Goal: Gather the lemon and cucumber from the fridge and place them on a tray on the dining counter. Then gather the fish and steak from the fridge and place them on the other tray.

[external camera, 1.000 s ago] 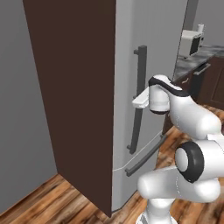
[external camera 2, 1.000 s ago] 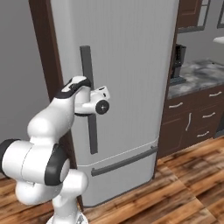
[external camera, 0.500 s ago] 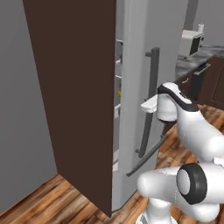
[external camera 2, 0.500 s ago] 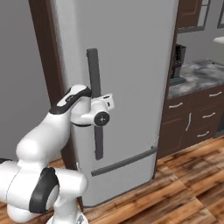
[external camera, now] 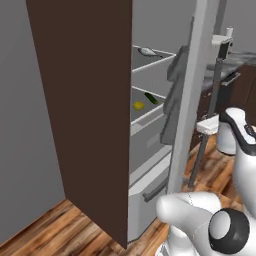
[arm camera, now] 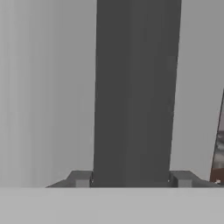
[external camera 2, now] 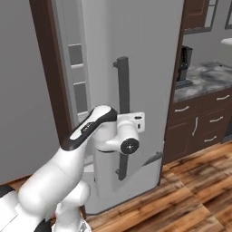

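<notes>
Fridge door part open, our gripper (arm camera: 131, 181) clamped on the handle (arm camera: 135, 92).

Nearest us, in the hand view, our two fingertips (arm camera: 81, 179) sit either side of the dark vertical bar, pinching it. Beyond that, the fridge (external camera 2: 149, 68) door stands swung out from the body. Past the door edge, in the left base view, we see the lemon (external camera: 138, 105) and cucumber (external camera: 151, 98) on a middle shelf, lemon toward the front edge, cucumber just behind. A pale, fish-like shape (external camera: 147, 51) lies on the shelf above.
</notes>
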